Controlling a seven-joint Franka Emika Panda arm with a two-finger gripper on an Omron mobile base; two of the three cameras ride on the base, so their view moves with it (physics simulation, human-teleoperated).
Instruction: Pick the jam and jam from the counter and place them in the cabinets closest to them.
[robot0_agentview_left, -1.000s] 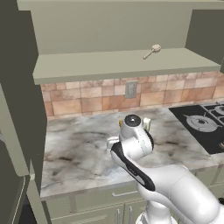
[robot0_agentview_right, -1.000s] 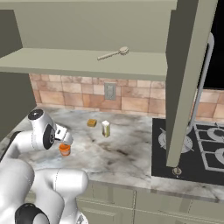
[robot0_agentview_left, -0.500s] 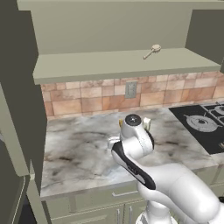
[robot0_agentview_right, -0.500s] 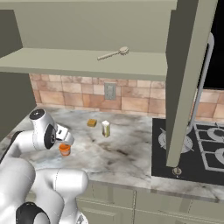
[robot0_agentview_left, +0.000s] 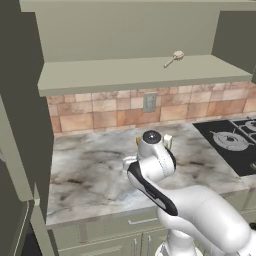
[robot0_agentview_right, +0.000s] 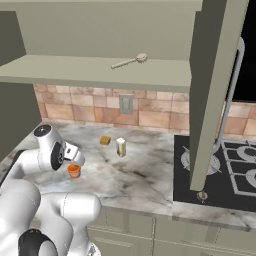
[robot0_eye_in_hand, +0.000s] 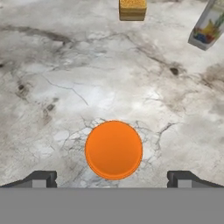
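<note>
A jam (robot0_eye_in_hand: 113, 150) jar with a round orange lid stands upright on the marbled counter (robot0_eye_in_hand: 52, 87). In the hand view my gripper (robot0_eye_in_hand: 112, 178) hangs straight over it, open, with one dark fingertip at each side of the jar and wide gaps to it. The right base view has the jam (robot0_agentview_right: 74, 171) just under my gripper (robot0_agentview_right: 73, 161), left of the counter's (robot0_agentview_right: 140, 175) middle. The cabinets (robot0_agentview_right: 100, 70) above stand open with a spoon on the shelf. My arm hides the jar in the left base view.
A small orange-brown block (robot0_agentview_right: 104, 140) and a pale carton (robot0_agentview_right: 120, 147) stand further back on the counter. A wooden spoon (robot0_agentview_right: 131, 61) lies on the open shelf. An open cabinet door (robot0_agentview_right: 215, 90) hangs over the black stove (robot0_agentview_right: 230, 165) at right.
</note>
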